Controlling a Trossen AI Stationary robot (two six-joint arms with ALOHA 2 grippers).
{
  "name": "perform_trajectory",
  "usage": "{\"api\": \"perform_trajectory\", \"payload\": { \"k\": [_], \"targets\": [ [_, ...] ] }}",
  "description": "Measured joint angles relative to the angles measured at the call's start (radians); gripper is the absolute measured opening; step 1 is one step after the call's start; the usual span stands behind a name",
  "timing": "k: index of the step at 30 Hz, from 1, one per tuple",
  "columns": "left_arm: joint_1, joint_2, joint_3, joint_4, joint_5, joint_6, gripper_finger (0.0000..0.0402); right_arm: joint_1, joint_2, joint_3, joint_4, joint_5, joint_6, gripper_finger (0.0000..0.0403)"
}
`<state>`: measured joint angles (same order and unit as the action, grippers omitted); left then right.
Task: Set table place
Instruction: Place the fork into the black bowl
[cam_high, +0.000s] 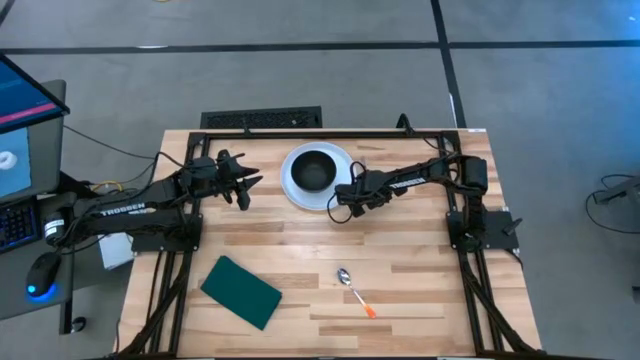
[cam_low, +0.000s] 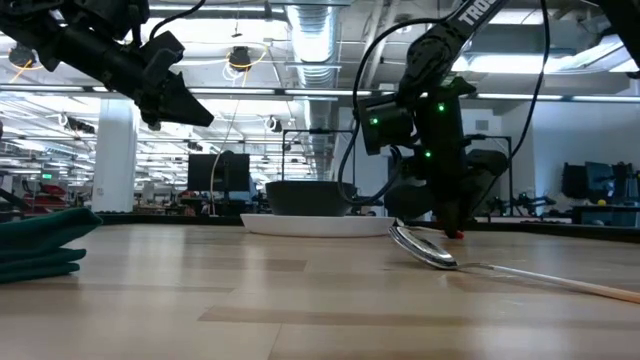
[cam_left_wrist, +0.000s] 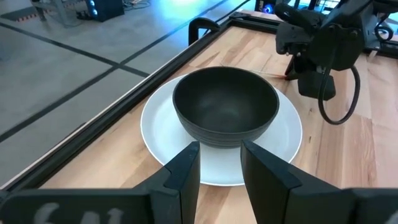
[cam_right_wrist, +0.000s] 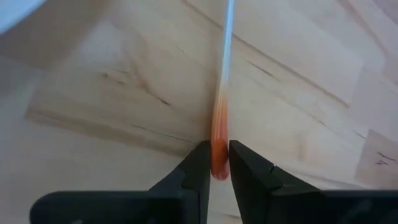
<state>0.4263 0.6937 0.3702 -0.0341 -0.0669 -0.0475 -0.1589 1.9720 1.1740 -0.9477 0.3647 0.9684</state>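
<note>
Between the fingers of your right claw (cam_right_wrist: 219, 147) sits the orange handle of a slim utensil (cam_right_wrist: 220, 118), pinched tight near its end, with the pale shaft running away from the claw over the wood. You cannot tell whether it is a fork or a knife. This claw hangs low over the tabletop (cam_high: 420, 255), pointing steeply down. From the low view the handle end looks close to the wood, but you cannot tell whether it touches.

Just beside that claw, toward the other arm, lies the round white plate (cam_high: 290, 186), flat on the tabletop by its far edge. A small black bowl (cam_high: 313, 170) stands upright in the middle of the plate, leaving a white rim showing all round. The claw is next to the plate's rim, not over it.

Your left claw (cam_left_wrist: 221, 152) waits on the other side of the plate, raised well above the wood and aimed at the bowl. Its fingers stand a narrow gap apart and hold nothing.

Nearer the front edge than your right claw, and well apart from it, a metal spoon (cam_high: 346, 276) with an orange handle lies on the wood. A dark green pad (cam_high: 240, 292) lies off toward the left arm's side, at an angle to the planks.
</note>
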Motion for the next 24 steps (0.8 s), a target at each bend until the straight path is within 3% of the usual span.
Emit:
{"api": "perform_trajectory", "payload": {
  "k": [24],
  "targets": [
    [0.0,0.0,0.0,-0.006,0.01,0.001,0.0106,-0.009,0.001,0.0,0.009,-0.083,-0.008,0.0088]
  ]
}}
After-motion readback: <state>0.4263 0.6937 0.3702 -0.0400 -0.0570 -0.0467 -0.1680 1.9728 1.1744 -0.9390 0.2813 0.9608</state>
